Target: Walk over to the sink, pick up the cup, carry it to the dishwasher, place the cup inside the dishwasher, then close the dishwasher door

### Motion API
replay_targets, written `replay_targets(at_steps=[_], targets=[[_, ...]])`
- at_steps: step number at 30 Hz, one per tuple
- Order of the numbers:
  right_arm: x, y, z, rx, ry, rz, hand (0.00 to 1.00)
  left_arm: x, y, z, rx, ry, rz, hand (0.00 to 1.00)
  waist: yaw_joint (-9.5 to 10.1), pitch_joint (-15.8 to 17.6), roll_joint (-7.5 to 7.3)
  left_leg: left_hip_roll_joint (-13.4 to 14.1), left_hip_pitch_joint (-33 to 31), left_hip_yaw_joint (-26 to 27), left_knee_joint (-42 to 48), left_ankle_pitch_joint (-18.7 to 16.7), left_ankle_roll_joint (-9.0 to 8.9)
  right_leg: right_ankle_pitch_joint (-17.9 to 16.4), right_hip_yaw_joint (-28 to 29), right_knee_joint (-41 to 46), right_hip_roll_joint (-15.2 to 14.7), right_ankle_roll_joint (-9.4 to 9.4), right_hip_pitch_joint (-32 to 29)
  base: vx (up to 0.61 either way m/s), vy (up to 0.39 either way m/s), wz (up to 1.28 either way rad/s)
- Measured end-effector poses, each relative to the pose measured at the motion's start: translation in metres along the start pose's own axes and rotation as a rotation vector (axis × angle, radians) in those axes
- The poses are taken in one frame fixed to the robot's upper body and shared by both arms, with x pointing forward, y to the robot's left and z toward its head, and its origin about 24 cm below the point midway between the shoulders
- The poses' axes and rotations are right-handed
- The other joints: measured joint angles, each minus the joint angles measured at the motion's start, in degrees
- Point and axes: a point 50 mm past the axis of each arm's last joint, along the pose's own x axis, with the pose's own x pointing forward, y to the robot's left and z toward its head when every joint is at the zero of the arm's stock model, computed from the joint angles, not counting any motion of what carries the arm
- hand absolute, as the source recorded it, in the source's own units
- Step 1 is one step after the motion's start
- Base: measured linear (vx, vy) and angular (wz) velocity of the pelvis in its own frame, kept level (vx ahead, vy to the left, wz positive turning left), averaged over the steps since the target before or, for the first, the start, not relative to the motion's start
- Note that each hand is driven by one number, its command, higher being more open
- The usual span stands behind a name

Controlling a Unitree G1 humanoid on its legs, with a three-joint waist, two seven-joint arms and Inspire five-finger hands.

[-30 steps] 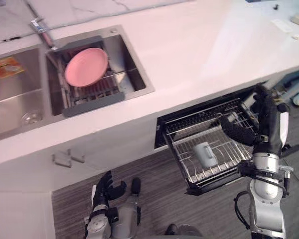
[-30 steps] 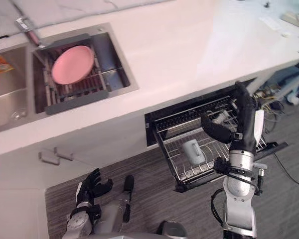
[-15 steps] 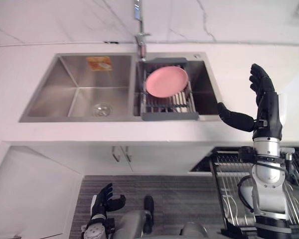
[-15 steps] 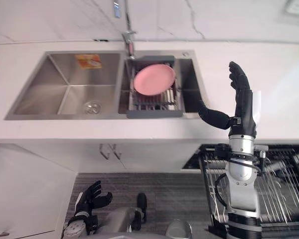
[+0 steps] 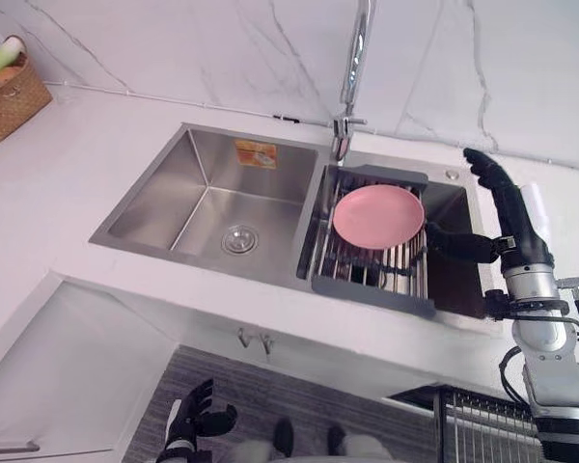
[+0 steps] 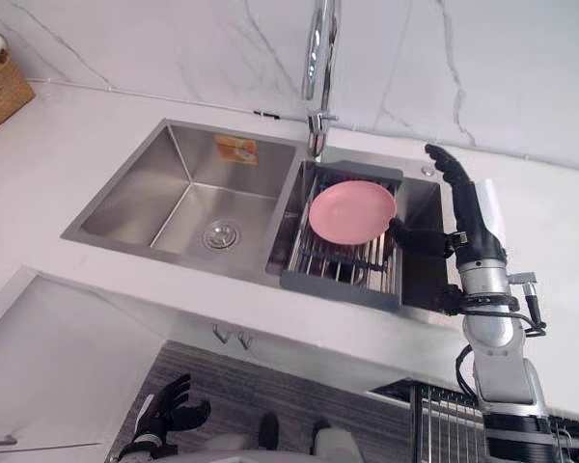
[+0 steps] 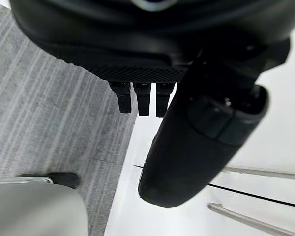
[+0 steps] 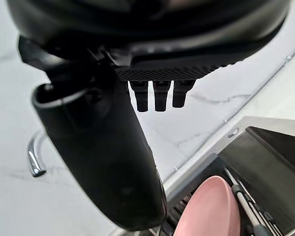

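The white worktop (image 5: 68, 193) and its double sink (image 5: 164, 198) spread out beyond the right hand's fingers, so the walk to the sink looks done. In the basin nearest those fingers a grey drying rack (image 5: 372, 292) carries a pink plate (image 5: 377, 217), which sits close to the thumb's tip as seen from the head. The tap (image 5: 355, 58) rises beyond it. Below the wrist a corner of the dishwasher's wire rack (image 5: 482, 424) juts out, so I judge the door open and closing it not yet done.

The right hand (image 5: 521, 241) is raised over the sink's rim on the plate's side. Its fingers (image 5: 492, 183) are straight and close together, the thumb is held out sideways, and it grasps nothing. The left hand (image 5: 195, 424) hangs low over the floor, fingers loosely spread, also empty.

The cup is in neither hand, and I cannot tell where it stands. Whether picking it up and placing it are done or yet to come is therefore unclear.
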Motion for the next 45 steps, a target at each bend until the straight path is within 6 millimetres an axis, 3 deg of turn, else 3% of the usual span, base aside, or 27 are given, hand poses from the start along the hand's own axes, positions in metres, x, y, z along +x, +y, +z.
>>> replay_targets(at_steps=[2, 12, 16, 24, 30, 45], targets=[[0.002, 0.003, -0.004, -0.026, 0.013, 0.052, 0.90, 0.000, 0.000, 0.000, 0.011, -0.002, -0.005, 0.90, -0.10, 0.0, 0.01, 0.1, 0.7, 0.0, 0.0, -0.5, -0.77, 0.1, 0.2, -0.7, 0.1, 0.04, 1.0, 0.13, -0.041, -0.03], [0.002, 0.012, -0.013, -0.126, 0.036, 0.221, 0.90, -0.001, 0.000, -0.006, 0.058, 0.022, -0.020, 0.90, -1.34, -0.2, 0.17, 0.5, 1.8, -0.3, -1.2, -0.5, -0.75, 1.3, 0.7, -3.4, 0.5, 0.06, 2.7, 0.00, -0.009, -0.02], [0.001, 0.012, -0.015, -0.166, 0.034, 0.254, 0.90, -0.001, 0.000, -0.010, 0.081, 0.040, -0.026, 0.90, -1.53, -0.5, 0.52, 0.9, 2.5, -0.4, -4.2, 1.1, -0.94, 2.4, 0.8, -4.4, 0.9, -0.26, 2.4, -0.09, 0.001, -0.01], [0.000, 0.016, -0.016, -0.183, 0.029, 0.275, 0.90, -0.003, 0.001, -0.016, 0.091, 0.064, -0.028, 0.90, -1.49, -0.6, 0.70, 1.4, 2.5, -0.3, -6.2, 2.6, -2.18, 3.4, 0.8, -5.8, 1.3, -1.16, 2.3, -0.04, -0.004, -0.01], [-0.005, 0.026, -0.029, -0.215, 0.080, 0.331, 0.90, -0.003, 0.000, -0.017, 0.099, 0.066, -0.032, 0.90, -1.44, -0.8, 0.96, 1.9, 2.5, -0.9, -7.3, 3.5, -2.41, 4.2, -0.1, -6.8, 1.6, -0.94, 2.3, 0.03, -0.036, 0.05], [0.015, 0.026, -0.030, -0.269, 0.072, 0.329, 0.90, -0.004, 0.001, -0.019, 0.117, 0.072, -0.035, 0.90, -1.36, -0.9, 0.95, 2.6, 2.1, -3.1, -7.9, 4.1, -2.46, 4.4, -2.3, -7.1, 2.4, -1.52, 2.3, 0.03, -0.032, 0.07]])
